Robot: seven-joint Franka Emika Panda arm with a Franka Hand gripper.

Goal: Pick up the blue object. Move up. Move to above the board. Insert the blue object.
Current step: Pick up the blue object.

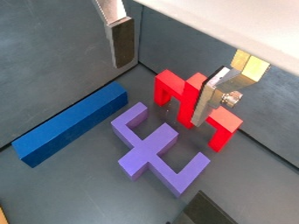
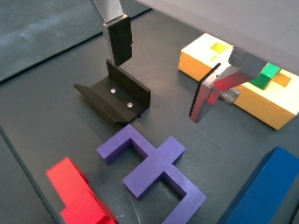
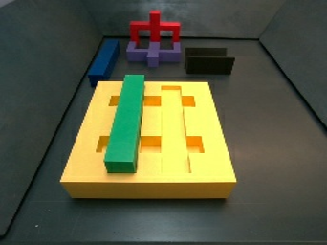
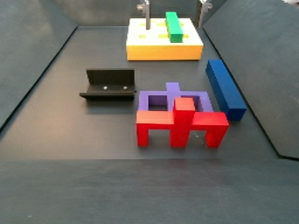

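I see the gripper [image 1: 163,77] only in part: its body is cut off in both wrist views, and in a side view just two finger [image 4: 202,7] tips show over the board [image 4: 146,50]. The claw stands wide with nothing in it. The blue object [image 1: 73,123], a plain dark-blue bar, lies flat on the floor beside the purple block [image 1: 158,150]. A green bar [image 3: 126,120] rests in a board groove. The fixture [image 2: 114,94] stands near the purple block.

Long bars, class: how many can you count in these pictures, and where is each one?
2. The green bar lies in a groove of the yellow board; the blue bar lies on the floor beside the purple piece.
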